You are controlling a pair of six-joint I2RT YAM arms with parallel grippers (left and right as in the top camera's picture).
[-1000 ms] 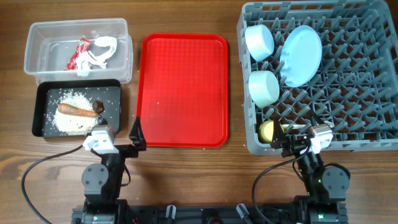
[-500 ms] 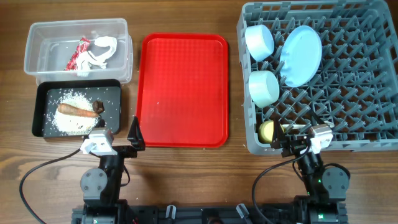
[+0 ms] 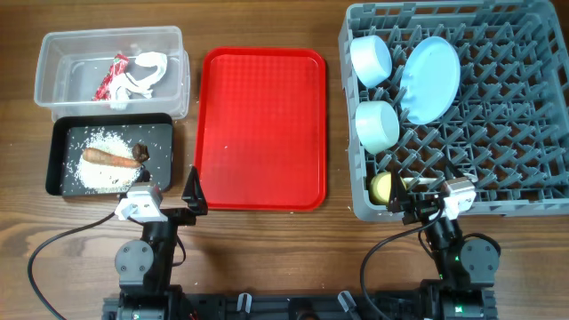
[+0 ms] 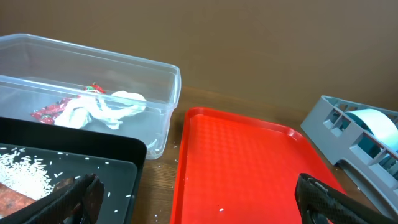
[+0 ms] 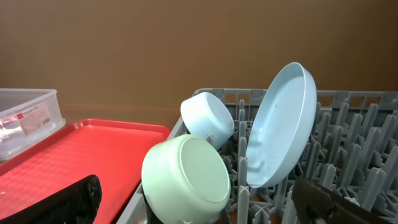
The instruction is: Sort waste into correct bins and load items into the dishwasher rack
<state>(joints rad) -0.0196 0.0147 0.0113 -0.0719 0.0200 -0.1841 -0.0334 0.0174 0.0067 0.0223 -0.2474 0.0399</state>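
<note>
The clear tub (image 3: 107, 36) holds the red-and-white wrapper (image 3: 113, 76) and white tissue (image 3: 145, 73). The black tray (image 3: 111, 121) holds rice (image 3: 102, 176), the carrot-like root (image 3: 109, 158) and the brown lump (image 3: 142, 153). The grey rack (image 3: 498, 151) holds the white bowl (image 3: 371, 59), blue plate (image 3: 429, 78), teal bowl (image 3: 377, 125) and yellow cup (image 3: 382, 187). I can make out the spoon's white handle by the yellow cup. My left gripper (image 3: 169, 189) is open and empty between the black tray and the red tray (image 3: 262, 116). My right gripper (image 3: 425, 194) is open and empty at the rack's front edge.
In the left wrist view the left gripper (image 4: 202, 205) spans the black tray (image 4: 93, 149) and the red tray (image 4: 242, 162), with the tub (image 4: 161, 93) behind. In the right wrist view the teal bowl (image 5: 186, 177) and plate (image 5: 280, 124) stand just ahead.
My left arm has barely moved. The right arm and all objects have not moved.
</note>
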